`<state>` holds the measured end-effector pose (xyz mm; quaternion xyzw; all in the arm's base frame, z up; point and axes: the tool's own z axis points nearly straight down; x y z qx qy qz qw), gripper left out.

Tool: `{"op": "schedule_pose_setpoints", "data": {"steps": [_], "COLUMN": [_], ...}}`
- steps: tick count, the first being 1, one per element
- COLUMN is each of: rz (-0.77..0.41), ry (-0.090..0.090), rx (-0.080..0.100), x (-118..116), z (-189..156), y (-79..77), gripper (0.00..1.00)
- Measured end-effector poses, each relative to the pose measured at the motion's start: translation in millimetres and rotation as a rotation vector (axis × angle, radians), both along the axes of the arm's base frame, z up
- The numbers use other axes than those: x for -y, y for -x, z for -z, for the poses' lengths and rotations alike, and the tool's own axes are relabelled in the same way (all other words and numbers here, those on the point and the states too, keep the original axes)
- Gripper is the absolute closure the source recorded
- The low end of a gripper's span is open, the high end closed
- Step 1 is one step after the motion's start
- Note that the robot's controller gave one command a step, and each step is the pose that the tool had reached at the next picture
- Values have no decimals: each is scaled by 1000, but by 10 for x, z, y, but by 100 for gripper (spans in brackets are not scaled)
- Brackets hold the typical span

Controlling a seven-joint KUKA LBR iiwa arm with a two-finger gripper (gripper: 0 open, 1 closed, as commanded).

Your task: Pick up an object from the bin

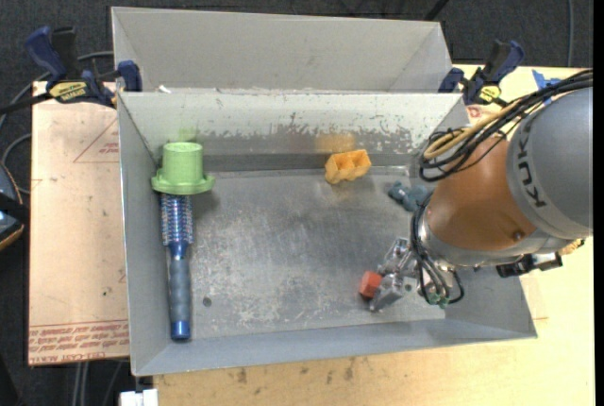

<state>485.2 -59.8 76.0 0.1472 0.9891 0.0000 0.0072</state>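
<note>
Scuffed grey bin floor (283, 244) lies mostly bare toward the frame's centre, leaving lift room around the small red block (370, 284), which sits lower right near the front wall (283, 347), just beside the gripper (387, 291). Whether that gripper is open or closed cannot be told. The block looks light and stiff, perhaps slick; a pinch across its flat sides seems safest.
</note>
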Motion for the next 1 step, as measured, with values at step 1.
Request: {"op": "schedule_pose_setpoints", "data": {"steps": [1], "rz": [-113], "ry": [0], "rx": [-3], "x": [1], "z": [-1717], "y": [-70], "gripper": [100]}}
